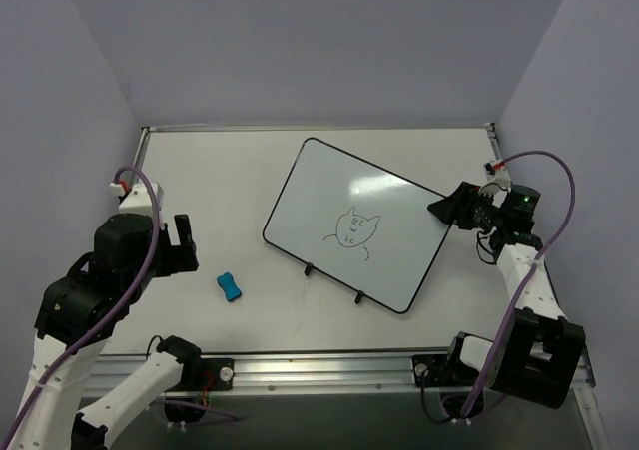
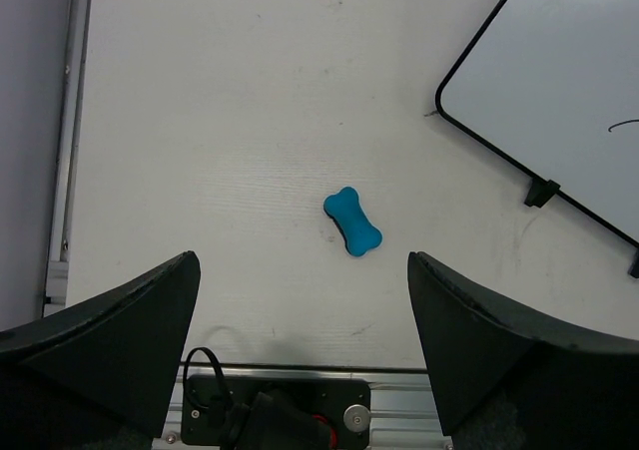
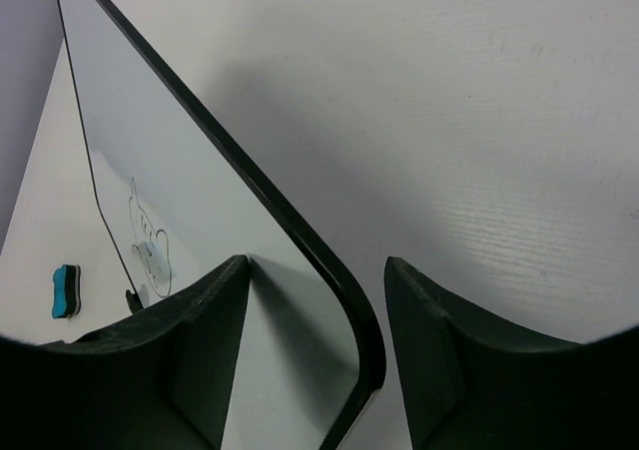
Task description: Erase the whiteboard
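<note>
left gripper [image 2: 302, 270] wide open and empty near the blue eraser [image 2: 352, 222]; right gripper [image 3: 318, 265] open, unclamped, straddling the rim of the whiteboard [image 1: 339, 186], cat doodle [image 1: 349, 232] present.

Left fingers [image 2: 110, 340], right fingers [image 3: 429, 340]: both apart.
</note>
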